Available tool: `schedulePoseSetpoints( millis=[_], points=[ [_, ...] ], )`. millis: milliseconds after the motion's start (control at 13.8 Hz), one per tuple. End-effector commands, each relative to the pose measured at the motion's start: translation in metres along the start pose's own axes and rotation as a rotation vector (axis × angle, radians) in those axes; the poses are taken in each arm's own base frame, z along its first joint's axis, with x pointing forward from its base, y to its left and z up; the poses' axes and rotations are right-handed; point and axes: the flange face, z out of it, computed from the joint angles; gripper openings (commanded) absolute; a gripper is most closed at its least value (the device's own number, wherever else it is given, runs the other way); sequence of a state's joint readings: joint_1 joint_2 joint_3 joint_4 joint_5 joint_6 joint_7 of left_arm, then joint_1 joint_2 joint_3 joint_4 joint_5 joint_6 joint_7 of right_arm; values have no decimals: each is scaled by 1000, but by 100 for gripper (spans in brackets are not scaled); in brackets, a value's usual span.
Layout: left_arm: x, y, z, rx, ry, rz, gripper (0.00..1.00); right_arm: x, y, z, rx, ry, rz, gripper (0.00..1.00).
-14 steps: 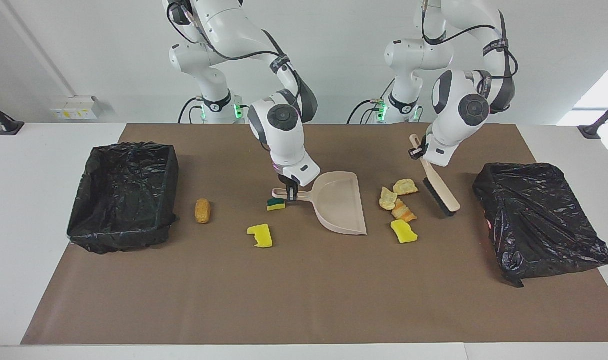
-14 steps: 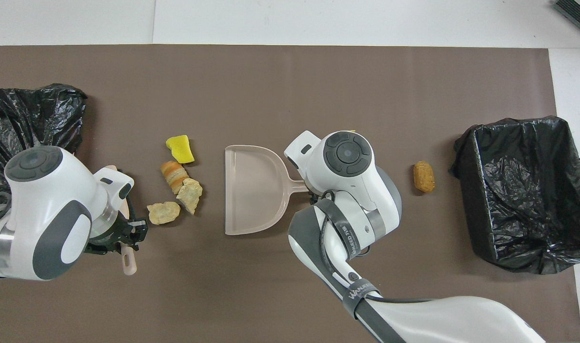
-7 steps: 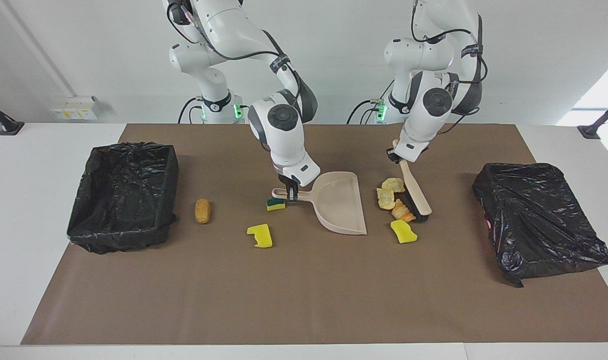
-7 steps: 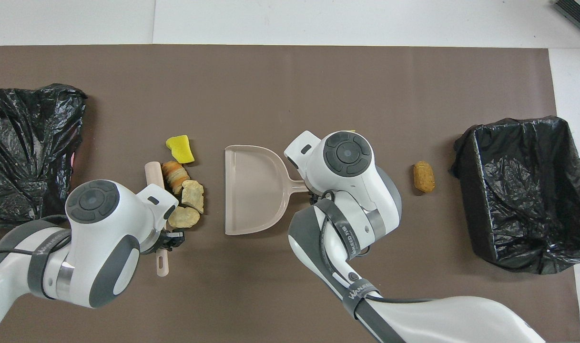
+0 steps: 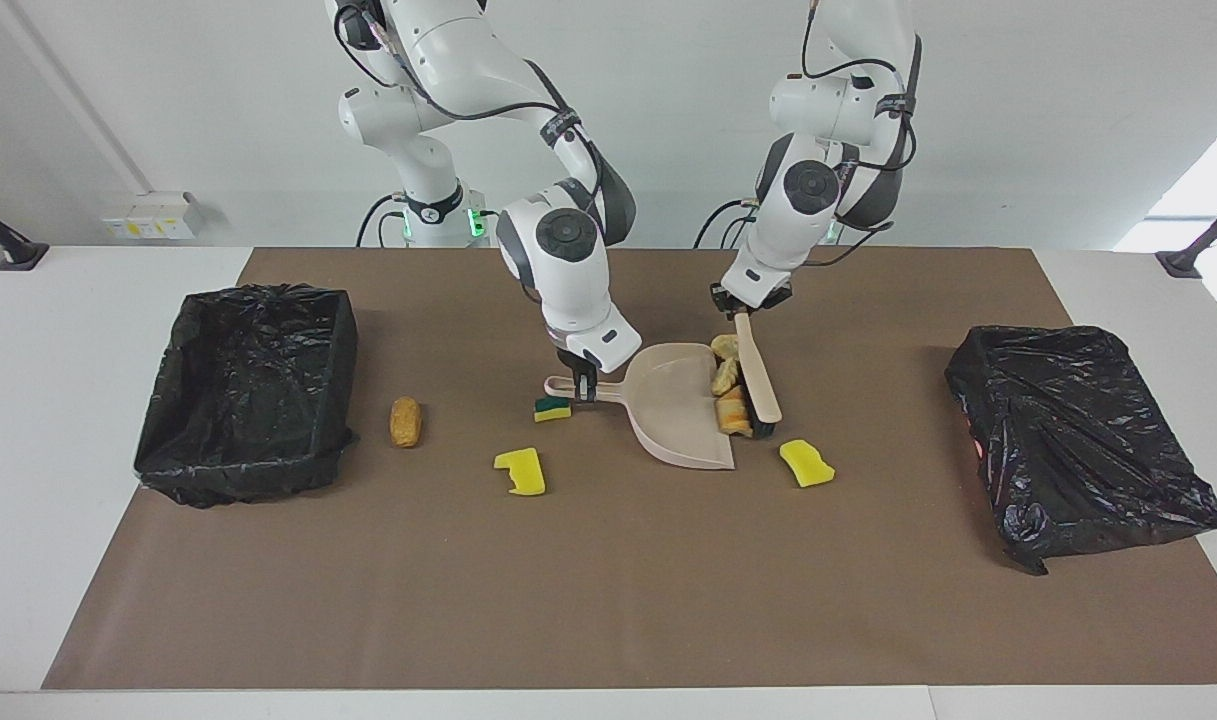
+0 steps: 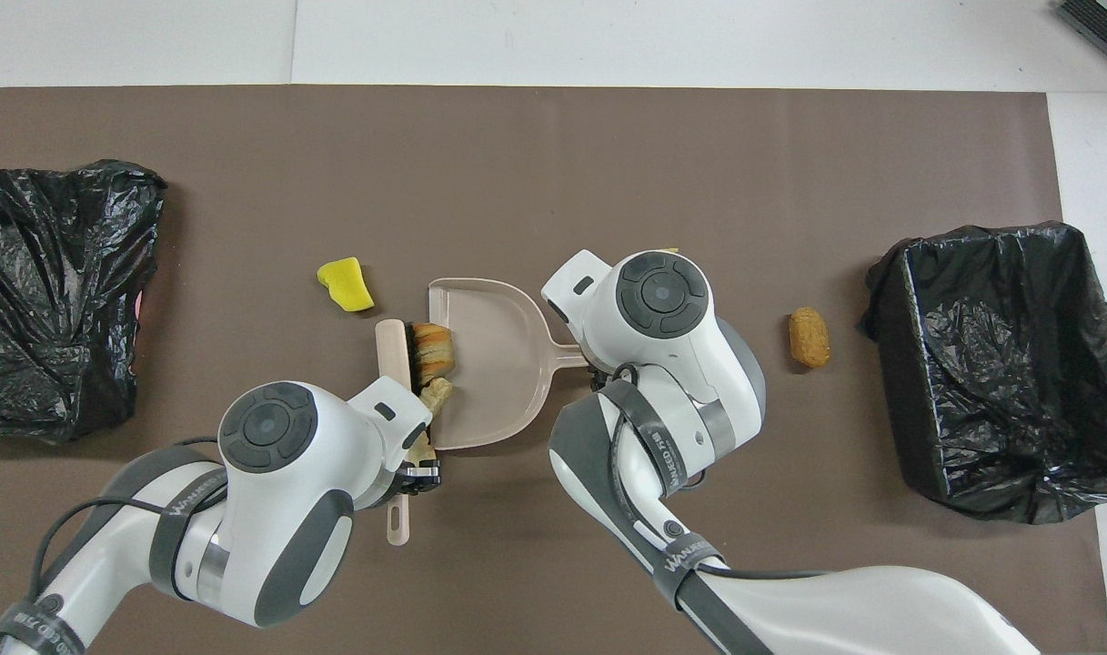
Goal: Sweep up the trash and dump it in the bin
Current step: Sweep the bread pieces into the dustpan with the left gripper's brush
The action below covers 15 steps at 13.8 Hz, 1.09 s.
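Note:
My right gripper [image 5: 580, 385] is shut on the handle of the beige dustpan [image 5: 668, 400], which lies flat on the mat. My left gripper [image 5: 743, 308] is shut on the handle of the black-bristled brush [image 5: 760, 385], whose bristles press tan trash pieces [image 5: 733, 412] against the pan's mouth. From overhead the brush [image 6: 392, 346] lies along the dustpan [image 6: 503, 364] lip with the tan pieces [image 6: 432, 341] just inside. A yellow sponge [image 5: 806, 463] lies outside the pan, beside the brush. A green-topped sponge [image 5: 552, 408], a yellow sponge [image 5: 521, 471] and a brown nugget [image 5: 405, 421] lie toward the bin [image 5: 248, 390].
The open, black-lined bin [image 6: 999, 364] stands at the right arm's end of the brown mat. A crumpled black bag [image 5: 1078, 440] covers a second box at the left arm's end. The mat [image 5: 608, 600] stretches bare farther from the robots.
My left arm swept the brush from near the black bag toward the dustpan, pushing the tan pieces into its mouth. One yellow sponge stayed outside. The right arm and dustpan have not moved.

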State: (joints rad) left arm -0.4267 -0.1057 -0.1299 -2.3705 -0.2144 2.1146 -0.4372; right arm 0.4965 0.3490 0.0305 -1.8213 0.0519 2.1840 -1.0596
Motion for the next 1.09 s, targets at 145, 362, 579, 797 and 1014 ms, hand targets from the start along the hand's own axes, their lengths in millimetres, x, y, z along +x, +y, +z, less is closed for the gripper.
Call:
schedulePoseSetpoints(
  millis=[145, 362, 579, 797, 1014],
  points=[
    [7, 37, -19, -93, -6, -29, 0, 7, -5, 10, 9, 4, 16, 0],
    [26, 14, -46, -106, -22, -89, 0, 7, -5, 10, 10, 3, 17, 0],
    [36, -33, -61, -86, -128, -198, 0, 8, -4, 9, 7, 5, 15, 0],
    [6, -55, -52, -30, -245, -252, 0, 7, -4, 9, 8, 3, 15, 0],
    [-57, -48, -24, 36, -267, -215, 0, 7, -5, 9, 8, 3, 15, 0]
  ],
)
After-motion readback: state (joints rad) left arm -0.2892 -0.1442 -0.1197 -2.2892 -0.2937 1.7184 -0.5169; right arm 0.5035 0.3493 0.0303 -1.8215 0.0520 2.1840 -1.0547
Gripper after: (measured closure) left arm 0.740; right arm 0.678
